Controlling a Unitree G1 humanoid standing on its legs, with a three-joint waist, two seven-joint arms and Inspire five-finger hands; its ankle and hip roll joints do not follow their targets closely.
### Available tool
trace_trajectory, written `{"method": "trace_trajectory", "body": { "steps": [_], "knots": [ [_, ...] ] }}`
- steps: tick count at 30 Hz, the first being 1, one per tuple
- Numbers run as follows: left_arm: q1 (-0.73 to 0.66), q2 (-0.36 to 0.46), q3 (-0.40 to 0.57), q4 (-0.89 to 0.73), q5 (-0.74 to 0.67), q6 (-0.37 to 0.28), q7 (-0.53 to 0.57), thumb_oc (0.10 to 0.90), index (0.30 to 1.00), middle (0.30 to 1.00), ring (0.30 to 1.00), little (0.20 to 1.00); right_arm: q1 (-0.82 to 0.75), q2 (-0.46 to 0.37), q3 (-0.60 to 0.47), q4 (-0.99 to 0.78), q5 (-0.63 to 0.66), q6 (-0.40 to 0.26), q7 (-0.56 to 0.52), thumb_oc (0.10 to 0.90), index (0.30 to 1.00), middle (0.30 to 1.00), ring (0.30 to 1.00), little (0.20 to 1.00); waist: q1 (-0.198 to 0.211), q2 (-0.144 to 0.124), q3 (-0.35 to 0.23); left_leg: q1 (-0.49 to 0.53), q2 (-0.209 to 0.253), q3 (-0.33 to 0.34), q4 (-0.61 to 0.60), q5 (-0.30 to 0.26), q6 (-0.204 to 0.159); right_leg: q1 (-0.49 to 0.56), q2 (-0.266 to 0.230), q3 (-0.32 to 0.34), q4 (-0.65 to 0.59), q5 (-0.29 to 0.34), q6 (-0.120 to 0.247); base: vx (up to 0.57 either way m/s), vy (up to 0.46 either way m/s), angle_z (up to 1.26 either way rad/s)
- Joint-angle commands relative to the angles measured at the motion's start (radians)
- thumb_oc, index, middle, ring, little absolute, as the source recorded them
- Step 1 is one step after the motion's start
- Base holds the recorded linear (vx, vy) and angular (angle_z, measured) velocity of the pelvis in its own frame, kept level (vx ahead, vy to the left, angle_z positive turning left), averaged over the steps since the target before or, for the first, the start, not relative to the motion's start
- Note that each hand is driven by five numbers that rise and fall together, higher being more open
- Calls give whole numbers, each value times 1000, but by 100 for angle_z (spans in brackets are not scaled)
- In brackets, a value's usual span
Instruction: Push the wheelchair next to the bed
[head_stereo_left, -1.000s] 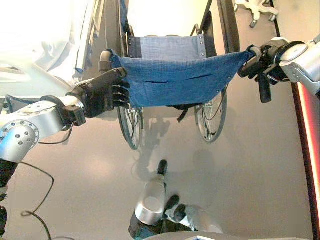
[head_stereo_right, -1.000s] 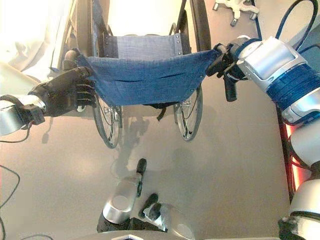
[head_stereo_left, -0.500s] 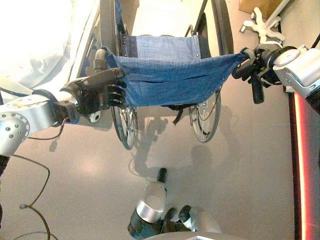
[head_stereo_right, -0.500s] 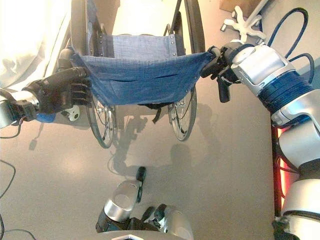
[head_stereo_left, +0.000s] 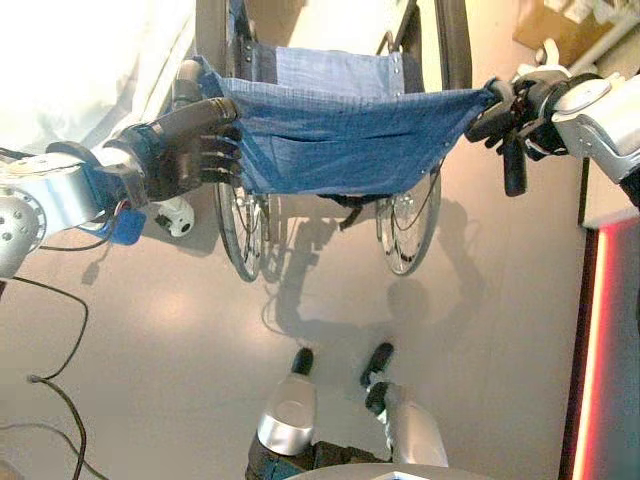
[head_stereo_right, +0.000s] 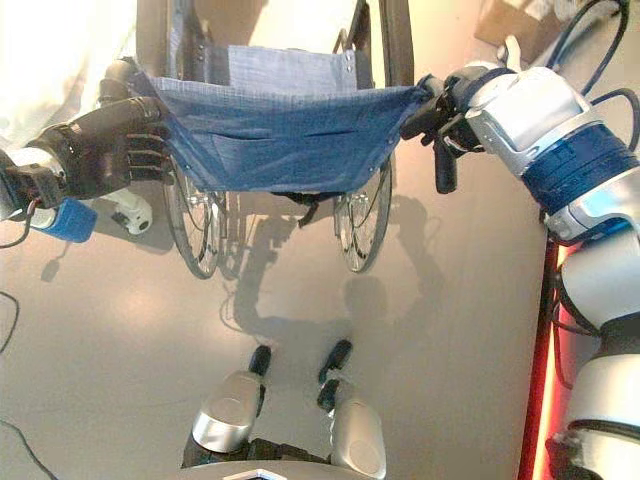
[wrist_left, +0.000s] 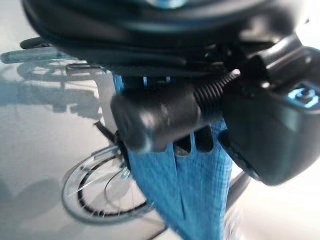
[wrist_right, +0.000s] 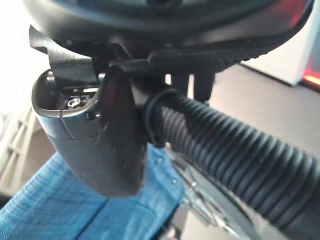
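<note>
We judge the wheelchair (head_stereo_left: 340, 130) to be a fairly heavy thing that nevertheless rolls easily, because it stands on two large spoked wheels (head_stereo_left: 245, 225); its metal frame is stiff, but the blue cloth back (head_stereo_right: 275, 135) is soft and would only sag if we pushed on it; so the right places to hold are the two ribbed push handles, and that is where we hold it. Our left hand (head_stereo_left: 185, 155) has its fingers curled round the left handle (wrist_left: 165, 117), the thumb over the ribbed grip; our right hand (wrist_right: 107, 135) is closed on the right handle (wrist_right: 225, 150) in the same way, with the grip passing under the thumb. The chair stands directly in front of us, and its left side is just beside the bed (head_stereo_left: 90, 70) with the white sheet, though the bed is so bright that we cannot say whether frame and bed touch. The floor (head_stereo_left: 480, 330) is smooth, grey and level, so the wheels should run without much force, and uneven pressure on the handles would probably turn the chair. A small white caster (head_stereo_right: 135, 213) stands on the floor near the left wheel; a red-lit strip (head_stereo_left: 590, 340) runs along the right side.
</note>
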Motion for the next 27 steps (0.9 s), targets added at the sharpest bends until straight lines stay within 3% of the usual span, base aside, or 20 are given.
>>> {"method": "trace_trajectory", "body": {
  "steps": [1,2,3,6,10,11,13,15,16,18,20,23,24,26,27],
  "knots": [
    [-19,-53,84,49,16,-152,29,400,300,300,300,300,-178,-47,70,-133,-34,-170,89,400,300,300,300,300,-137,-6,-302,-132,111,-78,231,226,-71,109,-10,46,-119,13,113,202,-288,7],
    [-11,-60,89,55,25,-152,22,400,300,300,300,300,-192,-37,92,-121,-29,-177,84,400,300,300,300,300,-136,-16,-296,-178,105,-73,365,259,-71,121,-1,50,-119,7,88,200,-268,-9],
    [5,-69,94,55,32,-157,17,400,300,300,300,300,-204,-25,108,-105,-7,-193,69,400,300,300,300,300,-133,-21,-287,-222,87,-72,470,251,-63,132,5,46,-114,2,71,217,-274,-17],
    [38,-92,123,51,61,-162,10,400,300,300,300,300,-185,-16,87,-115,-4,-194,59,400,300,300,300,300,-124,-16,-280,-248,64,-45,453,219,-44,163,30,34,-108,-20,57,246,-153,-26],
    [106,-92,176,9,65,-171,22,400,300,300,300,300,-129,-20,43,-156,-60,-177,59,400,300,300,300,300,-105,13,-281,-221,39,20,216,229,-41,217,70,6,-114,-59,58,261,-28,25],
    [121,-95,189,-10,61,-179,21,400,300,300,300,300,-105,-25,22,-157,-72,-178,51,400,300,300,300,300,-95,34,-280,-240,38,70,115,252,-45,240,94,-20,-117,-81,51,318,-6,5],
    [146,-106,205,-29,70,-183,8,400,300,300,300,300,-71,-34,-4,-161,-83,-173,36,400,300,300,300,300,-80,49,-279,-256,34,117,26,290,-51,273,115,-40,-120,-109,43,369,2,16],
    [185,-130,224,-50,85,-190,-12,400,300,300,300,300,-26,-46,-33,-141,-115,-174,37,400,300,300,300,300,-51,76,-284,-307,39,181,-96,379,-71,326,164,-63,-130,-145,29,385,-1,17],
    [191,-130,227,-53,86,-190,-13,400,300,300,300,300,-22,-46,-36,-139,-120,-175,40,400,300,300,300,300,-52,74,-281,-301,34,182,-104,382,-72,334,162,-66,-130,-150,29,412,7,32],
    [225,-142,240,-68,88,-184,-34,400,300,300,300,300,19,-47,-50,-91,-169,-200,73,400,300,300,300,300,-19,96,-295,-346,32,205,-200,456,-89,375,206,-63,-123,-181,18,590,55,23],
    [251,-152,251,-85,100,-178,-45,400,300,300,300,300,40,-53,-59,-68,-201,-208,101,400,300,300,300,300,-9,95,-302,-343,7,210,-224,462,-97,406,216,-56,-100,-222,15,592,74,-40],
    [251,-143,263,-90,86,-156,-42,400,300,300,300,300,52,-50,-66,-54,-202,-213,109,400,300,300,300,300,-6,75,-323,-325,-14,225,-194,368,-49,402,210,-55,-32,-274,15,496,86,-69],
    [219,-133,247,-73,80,-135,-47,400,300,300,300,300,45,-45,-61,-46,-181,-208,106,400,300,300,300,300,-5,57,-325,-326,-22,227,-127,288,-12,398,189,-63,32,-312,14,519,74,-44],
    [192,-124,234,-63,79,-104,-43,400,300,300,300,300,36,-47,-54,-45,-172,-201,111,400,300,300,300,300,1,41,-329,-327,-29,228,-87,250,11,398,175,-67,67,-315,26,424,82,-16],
    [176,-110,225,-47,104,-83,-71,400,300,300,300,300,22,-56,-43,-42,-150,-193,115,400,300,300,300,300,2,21,-341,-306,-48,240,-81,213,50,392,152,-76,155,-250,73,324,119,-13]
  ]
}}
